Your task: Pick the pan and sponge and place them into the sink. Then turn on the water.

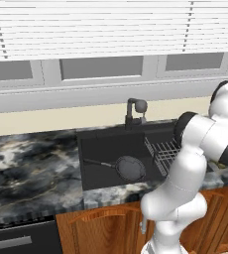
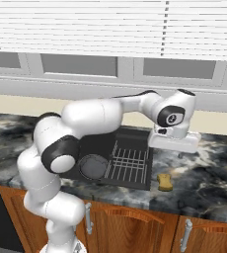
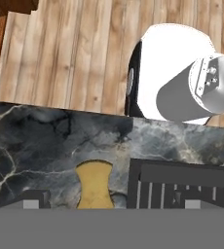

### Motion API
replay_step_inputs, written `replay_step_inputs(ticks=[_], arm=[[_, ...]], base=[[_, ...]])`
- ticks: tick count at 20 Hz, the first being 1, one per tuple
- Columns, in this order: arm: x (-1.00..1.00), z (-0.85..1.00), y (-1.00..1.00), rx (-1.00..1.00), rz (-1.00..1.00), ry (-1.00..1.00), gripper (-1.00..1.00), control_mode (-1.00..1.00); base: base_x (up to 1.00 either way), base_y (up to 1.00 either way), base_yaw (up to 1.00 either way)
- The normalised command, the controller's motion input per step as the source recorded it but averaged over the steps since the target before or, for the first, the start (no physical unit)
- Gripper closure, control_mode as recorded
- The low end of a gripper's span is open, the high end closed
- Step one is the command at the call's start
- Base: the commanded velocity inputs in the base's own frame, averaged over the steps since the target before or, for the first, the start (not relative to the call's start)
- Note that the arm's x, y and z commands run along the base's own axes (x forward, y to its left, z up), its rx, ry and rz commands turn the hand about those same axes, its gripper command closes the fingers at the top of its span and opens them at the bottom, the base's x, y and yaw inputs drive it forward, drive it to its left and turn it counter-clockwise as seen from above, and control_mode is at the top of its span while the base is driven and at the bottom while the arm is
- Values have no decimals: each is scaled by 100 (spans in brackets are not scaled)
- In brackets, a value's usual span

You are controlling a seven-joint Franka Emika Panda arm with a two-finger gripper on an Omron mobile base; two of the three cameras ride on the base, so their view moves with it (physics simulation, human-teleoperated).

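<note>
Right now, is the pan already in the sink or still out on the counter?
In. The pan lies flat on the floor of the sink, beside the wire rack, its handle pointing across the basin.

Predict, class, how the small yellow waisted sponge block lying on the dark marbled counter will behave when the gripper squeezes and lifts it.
The small yellow sponge block probably weighs little, being far smaller than the round dark grey pan. It lies flat on the dark marbled counter, so it should not roll. Its pinched waist suggests soft material that may compress.
</note>
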Motion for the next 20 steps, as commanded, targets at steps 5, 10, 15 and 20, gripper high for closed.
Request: replay_step_inputs(ticks=[5, 10, 15, 20], arm=[[18, -19, -3, -2, -4, 2, -100, -100], [16, -24, 0, -4, -1, 0, -100, -100], [12, -34, 2, -5, 0, -1, -100, -100], [10, -36, 8, -1, 2, -3, -100, -100]], base=[[0, 0, 0], [0, 0, 0], [0, 0, 0], [0, 0, 0]])
